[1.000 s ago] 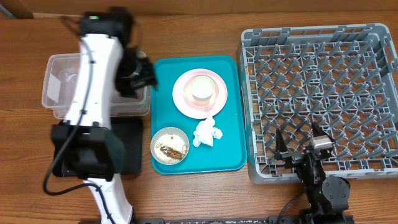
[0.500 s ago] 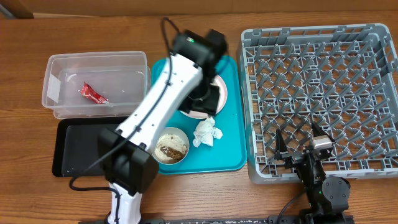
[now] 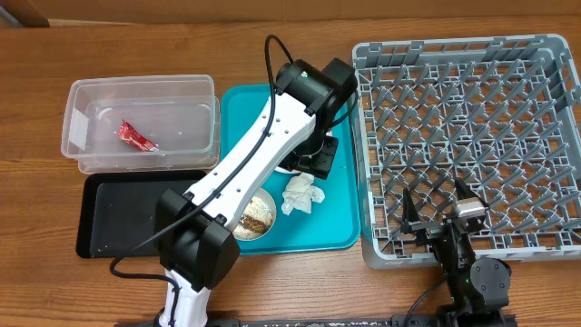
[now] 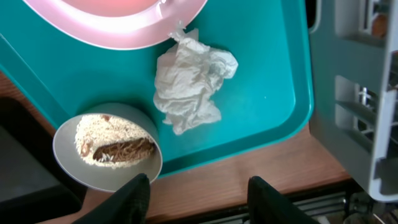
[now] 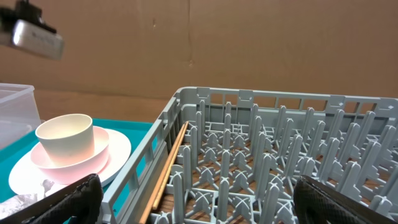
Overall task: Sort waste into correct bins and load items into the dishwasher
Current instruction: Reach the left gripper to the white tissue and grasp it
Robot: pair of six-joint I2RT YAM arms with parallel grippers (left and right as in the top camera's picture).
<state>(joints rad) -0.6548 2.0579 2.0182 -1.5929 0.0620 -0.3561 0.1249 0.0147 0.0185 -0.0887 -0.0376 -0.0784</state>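
Overhead, the left arm reaches across the teal serving tray [image 3: 338, 218], and the left gripper [image 3: 317, 154] hangs over the far half of that tray, just beside the near-left wall of the grey dish rack [image 3: 359, 154]. Left wrist view shows its two fingertips [image 4: 138, 194] spread apart with nothing between them, so the claw is released and holds nothing. Below it lies the crumpled white tissue [image 4: 189, 84] on the teal surface, touching the edge of the pale pink plate [image 4: 124, 25]. Near the tissue stands a white bowl [image 4: 68, 168] holding white rice [image 4: 106, 134] and brown food bits [image 4: 121, 151]. Right wrist view shows a small white cup [image 5: 65, 140] upright in a pink bowl on the plate, and two thin wooden sticks lying along the rack's inner wall. The right gripper [image 3: 434, 207] rests at the near edge of the rack, its jaws spread wide and empty. The small red snack wrapper [image 3: 136, 136] lies inside the clear tub [image 3: 136, 84], and the black tray [image 3: 118, 218] sits just in front of the tub on the wooden table [image 3: 272, 45].
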